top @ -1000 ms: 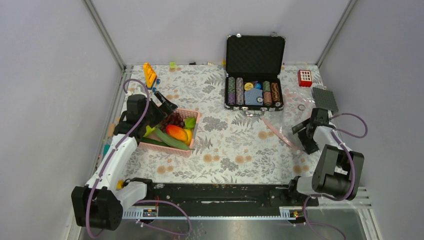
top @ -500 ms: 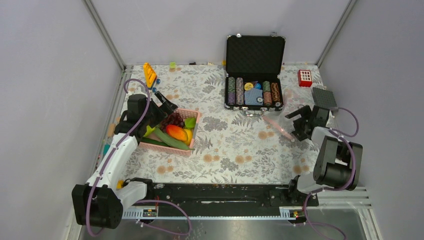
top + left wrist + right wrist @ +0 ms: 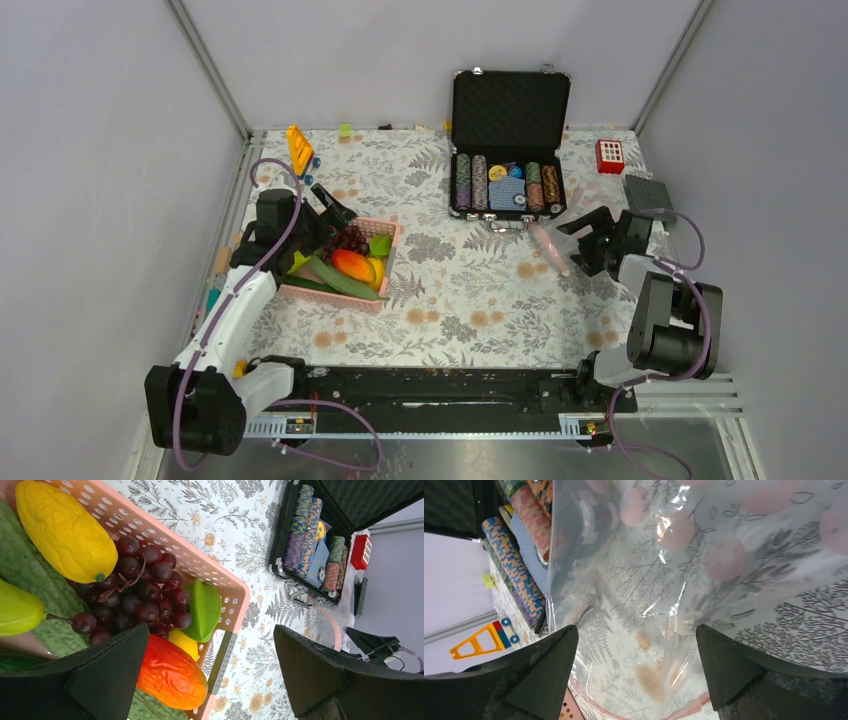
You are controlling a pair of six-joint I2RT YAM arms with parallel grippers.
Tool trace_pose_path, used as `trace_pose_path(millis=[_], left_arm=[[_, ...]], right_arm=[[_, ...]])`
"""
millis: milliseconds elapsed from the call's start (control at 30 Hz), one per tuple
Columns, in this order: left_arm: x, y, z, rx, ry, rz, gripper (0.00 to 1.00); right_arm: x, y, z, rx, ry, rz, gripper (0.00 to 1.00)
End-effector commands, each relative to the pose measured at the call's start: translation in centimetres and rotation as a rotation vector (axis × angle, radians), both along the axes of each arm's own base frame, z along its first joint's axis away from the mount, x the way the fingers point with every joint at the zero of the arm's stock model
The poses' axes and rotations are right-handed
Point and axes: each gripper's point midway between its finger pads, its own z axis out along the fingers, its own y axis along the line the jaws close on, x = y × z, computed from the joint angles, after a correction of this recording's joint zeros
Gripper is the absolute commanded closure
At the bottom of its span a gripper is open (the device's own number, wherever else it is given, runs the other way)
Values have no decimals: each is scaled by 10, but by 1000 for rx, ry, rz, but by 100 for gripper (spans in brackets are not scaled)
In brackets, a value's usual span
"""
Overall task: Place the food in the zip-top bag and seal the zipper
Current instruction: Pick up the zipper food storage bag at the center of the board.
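Lining up the wide-open right gripper (image 3: 634, 635) over the bag (image 3: 639, 565), lying just right of the case (image 3: 508, 105); best to come down square and pinch one layer only beside the zipper (image 3: 547, 243), avoiding a crumpled or pinned-shut mouth; then lift gently; left gripper (image 3: 210, 635) likewise spread wide, empty, hovering over the food (image 3: 350, 264) in the basket (image 3: 394, 240), well left of the case.
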Motion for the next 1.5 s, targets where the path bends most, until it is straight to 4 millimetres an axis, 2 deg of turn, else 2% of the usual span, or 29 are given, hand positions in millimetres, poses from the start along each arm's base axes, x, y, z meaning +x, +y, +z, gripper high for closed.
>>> trace_pose_path(millis=[0, 200, 267, 367, 500, 667, 833, 967, 1067, 1167, 1267, 1367, 1467], left_arm=[[5, -5, 9, -16, -44, -22, 1], [4, -6, 9, -18, -44, -28, 1], [4, -6, 8, -17, -42, -28, 1], [5, -6, 6, -18, -35, -31, 1], [5, -7, 5, -21, -26, -34, 1], [4, -6, 8, -22, -35, -29, 1], [4, -7, 11, -27, -44, -30, 1], [3, -8, 14, -33, -49, -35, 1], [1, -9, 16, -37, -60, -40, 1], [-1, -12, 20, -47, -73, -48, 1], [-3, -20, 28, -70, -104, -82, 1], [-8, -35, 40, -103, -150, -149, 1], [-20, -64, 58, -115, -221, -270, 1]], right_arm=[[19, 14, 23, 11, -97, 43, 3], [40, 23, 36, 28, -142, 46, 1], [47, 25, 36, 43, -152, 39, 5], [59, 29, 38, 63, -166, 58, 25], [71, 38, 41, 117, -207, 76, 67], [58, 30, 53, 48, -214, 51, 98], [32, 14, 78, -109, -235, 30, 100], [11, 2, 122, -246, -329, 10, 100], [-6, -1, 165, -338, -421, 21, 100], [-24, 10, 203, -371, -492, 93, 100], [-38, 32, 231, -341, -571, 186, 100], [-49, 57, 243, -283, -610, 259, 100], [-56, 86, 242, -233, -612, 344, 100]])
